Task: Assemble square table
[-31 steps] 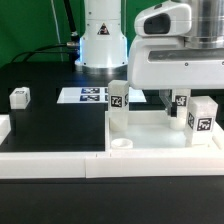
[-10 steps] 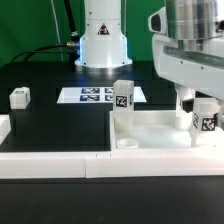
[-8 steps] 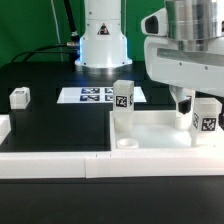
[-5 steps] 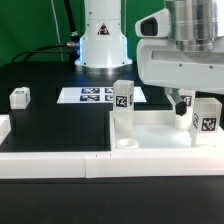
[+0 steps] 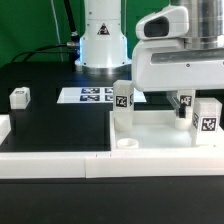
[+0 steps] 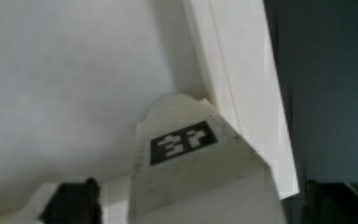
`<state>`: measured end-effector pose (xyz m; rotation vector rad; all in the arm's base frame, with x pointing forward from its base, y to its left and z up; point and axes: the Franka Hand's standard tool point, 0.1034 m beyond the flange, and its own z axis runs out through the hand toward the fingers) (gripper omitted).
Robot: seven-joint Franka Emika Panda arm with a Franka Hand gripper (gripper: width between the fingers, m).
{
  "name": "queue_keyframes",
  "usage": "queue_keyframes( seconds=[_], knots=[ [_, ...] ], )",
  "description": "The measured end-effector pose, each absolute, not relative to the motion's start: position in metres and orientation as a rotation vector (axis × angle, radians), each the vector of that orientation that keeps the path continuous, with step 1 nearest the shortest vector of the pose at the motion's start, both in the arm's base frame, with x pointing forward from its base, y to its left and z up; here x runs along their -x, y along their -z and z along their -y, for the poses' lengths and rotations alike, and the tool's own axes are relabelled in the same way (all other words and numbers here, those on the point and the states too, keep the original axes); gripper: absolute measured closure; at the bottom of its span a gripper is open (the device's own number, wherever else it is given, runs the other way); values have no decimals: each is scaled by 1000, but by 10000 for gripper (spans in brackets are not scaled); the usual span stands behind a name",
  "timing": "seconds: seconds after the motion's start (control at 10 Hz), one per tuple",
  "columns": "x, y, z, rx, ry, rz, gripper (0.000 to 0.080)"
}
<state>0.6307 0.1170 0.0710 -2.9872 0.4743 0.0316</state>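
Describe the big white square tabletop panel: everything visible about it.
The tabletop panel is a large white square, plastic-looking, lying flat on the black table at the exterior view's right. It has a raised rim and a round, empty socket at its near corner. Tagged white legs stand upright in it: one leg at the corner behind that socket, a second leg toward that view's right, a third leg behind that, partly hidden.
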Motion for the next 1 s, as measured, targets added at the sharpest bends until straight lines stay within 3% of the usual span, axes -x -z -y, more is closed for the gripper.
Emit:
queue_keyframes(
  seconds=[0.1,0.2,0.3,1.0],
  knots=[
    [-631,-71,-117,2988,-32,-473,413],
    [-630,-71,-117,2968,-40,-584,413],
    [-630,-70,-116,2932,-50,-751,507],
    [-629,-68,-112,2293,-59,-1890,507]
  ],
)
